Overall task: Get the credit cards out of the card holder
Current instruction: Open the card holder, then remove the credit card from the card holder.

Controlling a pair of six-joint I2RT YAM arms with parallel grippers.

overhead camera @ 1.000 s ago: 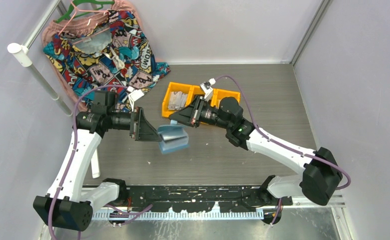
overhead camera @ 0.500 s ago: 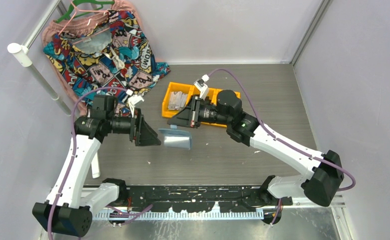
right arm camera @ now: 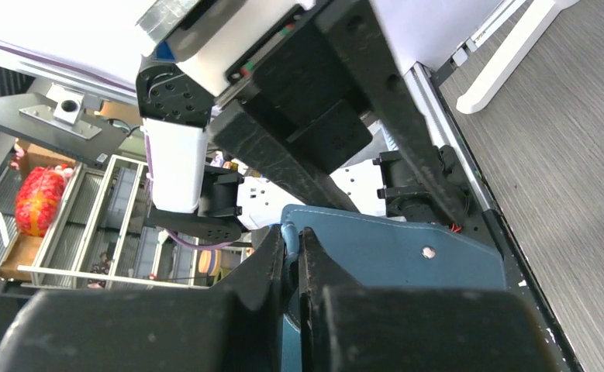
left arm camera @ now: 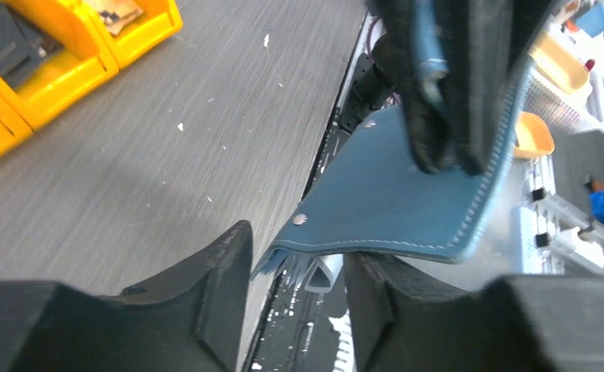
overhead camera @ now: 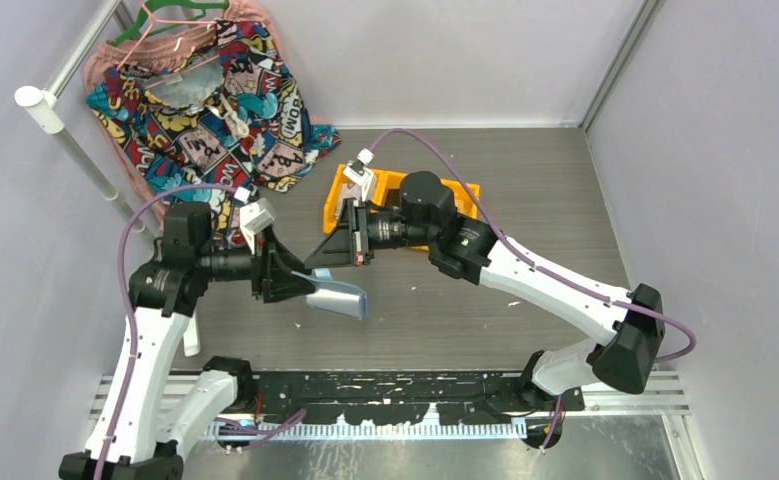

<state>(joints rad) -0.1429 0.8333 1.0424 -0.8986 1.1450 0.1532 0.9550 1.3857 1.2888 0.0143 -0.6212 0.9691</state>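
Note:
The blue card holder (overhead camera: 343, 300) hangs above the table between my two grippers. My right gripper (overhead camera: 323, 262) is shut on its upper edge; the right wrist view shows the jaws (right arm camera: 292, 242) pinching the blue rim, with the snap dot (right arm camera: 429, 252) on the flap. My left gripper (overhead camera: 300, 283) is open, its jaws (left arm camera: 298, 310) standing either side of the holder's lower corner. In the left wrist view the holder (left arm camera: 391, 194) shows a snap dot, and thin card edges (left arm camera: 283, 263) fan out beneath it. Whether the left fingers touch them is unclear.
A yellow divided bin (overhead camera: 350, 200) stands behind the right arm and also shows in the left wrist view (left arm camera: 66, 54). Patterned clothes (overhead camera: 215, 90) on a hanger lie at the back left. A white rail (overhead camera: 75, 150) runs along the left wall.
The right gripper and the card holder have shifted left and toward the near edge. The holder now hangs from the right gripper, and the left gripper has barely moved.

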